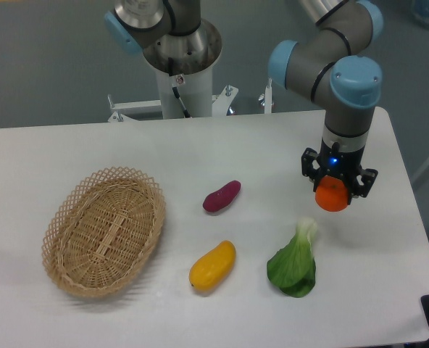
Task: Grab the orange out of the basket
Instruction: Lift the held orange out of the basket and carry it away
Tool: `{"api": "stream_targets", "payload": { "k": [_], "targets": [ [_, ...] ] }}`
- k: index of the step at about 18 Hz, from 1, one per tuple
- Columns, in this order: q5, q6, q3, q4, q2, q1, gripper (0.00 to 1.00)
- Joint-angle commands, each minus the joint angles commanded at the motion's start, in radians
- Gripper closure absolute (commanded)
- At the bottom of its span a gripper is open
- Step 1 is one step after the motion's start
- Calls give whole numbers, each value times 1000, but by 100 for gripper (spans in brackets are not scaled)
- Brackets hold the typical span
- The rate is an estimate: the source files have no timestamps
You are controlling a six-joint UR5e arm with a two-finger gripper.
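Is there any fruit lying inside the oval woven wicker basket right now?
No, the light tan wicker basket shows only its bare woven floor, while the small round orange sits in the gripper far to the side.

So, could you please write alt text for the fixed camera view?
The gripper holds the orange above the white table's right side. The wicker basket sits empty at left, with a purple vegetable, yellow fruit and leafy green between.

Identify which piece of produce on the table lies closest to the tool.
The leafy green bok choy, just below and left of the tool; the yellow mango-like fruit and purple sweet potato lie farther left.
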Motion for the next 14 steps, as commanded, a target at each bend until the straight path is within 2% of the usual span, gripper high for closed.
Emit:
{"api": "stream_targets", "payload": {
  "k": [14],
  "targets": [
    [0,8,-8,8,0,0,47]
  ]
}}
